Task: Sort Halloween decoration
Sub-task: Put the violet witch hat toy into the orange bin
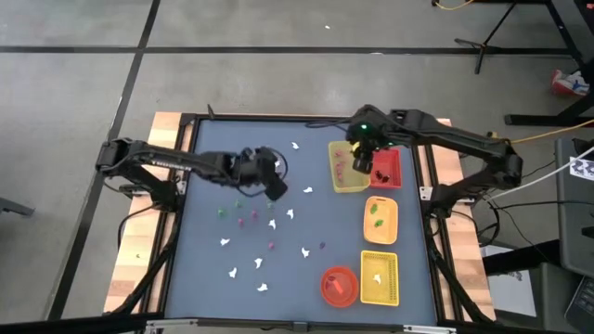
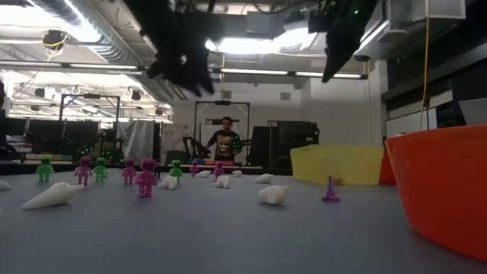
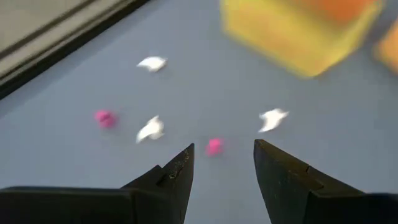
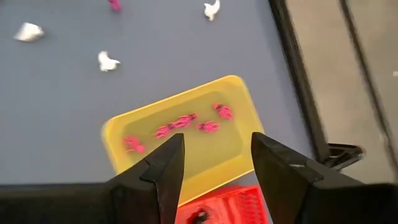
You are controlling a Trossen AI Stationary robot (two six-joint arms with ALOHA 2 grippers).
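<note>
Sorting is midway: our right gripper (image 4: 214, 163) hovers spread and empty over the yellow tray (image 4: 233, 93), our left gripper (image 3: 222, 167), spread, must descend on the pink figure (image 3: 214, 147) just ahead.

Glossy plastic yellow tray (image 4: 186, 134) on a matt grey table (image 1: 232, 139)

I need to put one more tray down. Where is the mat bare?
Bare: the far-left corner of the mat, behind the left pincer, and its left edge. Crowded: the middle, strewn with Halloween decoration, and the right side's trays.
</note>
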